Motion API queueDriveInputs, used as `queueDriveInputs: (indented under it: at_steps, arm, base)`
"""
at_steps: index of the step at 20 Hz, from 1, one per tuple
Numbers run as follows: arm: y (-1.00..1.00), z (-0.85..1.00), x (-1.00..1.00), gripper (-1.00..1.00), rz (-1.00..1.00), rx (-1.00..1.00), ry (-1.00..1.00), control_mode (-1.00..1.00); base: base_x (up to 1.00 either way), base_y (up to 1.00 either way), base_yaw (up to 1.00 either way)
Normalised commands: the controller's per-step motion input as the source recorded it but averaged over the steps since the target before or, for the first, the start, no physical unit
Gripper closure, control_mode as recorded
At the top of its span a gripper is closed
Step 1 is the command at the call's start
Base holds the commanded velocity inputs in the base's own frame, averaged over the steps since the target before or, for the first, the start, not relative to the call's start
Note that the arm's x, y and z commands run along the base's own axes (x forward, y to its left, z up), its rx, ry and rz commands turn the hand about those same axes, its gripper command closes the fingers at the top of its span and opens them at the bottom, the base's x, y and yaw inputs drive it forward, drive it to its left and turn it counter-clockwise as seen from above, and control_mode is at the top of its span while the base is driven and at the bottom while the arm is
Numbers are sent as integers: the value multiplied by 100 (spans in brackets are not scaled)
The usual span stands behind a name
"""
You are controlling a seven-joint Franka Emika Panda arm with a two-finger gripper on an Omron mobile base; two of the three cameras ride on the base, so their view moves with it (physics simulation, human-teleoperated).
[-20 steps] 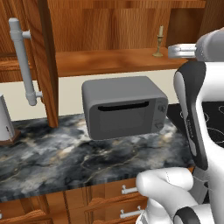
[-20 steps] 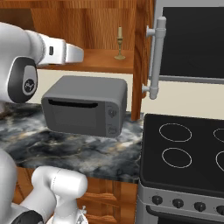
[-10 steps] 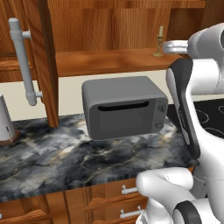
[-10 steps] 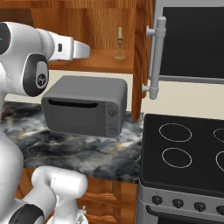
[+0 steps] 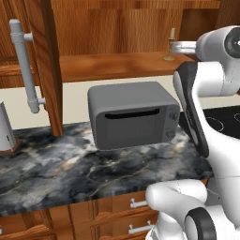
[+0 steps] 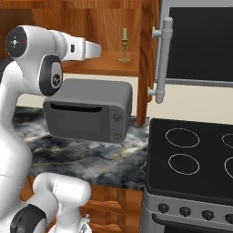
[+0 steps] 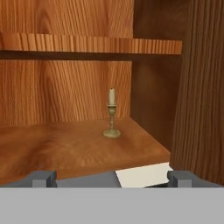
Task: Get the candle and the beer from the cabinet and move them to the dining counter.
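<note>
Candle stood upright near the right wall of the open cabinet shelf, well ahead of the gripper, whose fingers were spread wide and empty; a careless reach could topple it.

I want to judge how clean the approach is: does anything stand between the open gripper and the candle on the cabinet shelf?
Nothing visible does. The candle stands upright on the bare shelf of the cabinet, apart from the gripper, whose jaws are open toward it.
</note>
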Motion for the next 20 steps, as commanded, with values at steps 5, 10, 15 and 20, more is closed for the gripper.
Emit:
queueDriveInputs:
  at_steps: [5,10,15,20]
  arm:
    - [-17,0,24,-100,0,0,-5,-100]
    - [-16,0,26,-100,0,0,-4,-100]
    - [-7,0,28,-100,0,0,-1,-100]
    - [-4,0,30,-100,0,0,-1,-100]
  base:
    - [0,0,0]
    - [0,0,0]
    - [0,0,0]
    - [0,0,0]
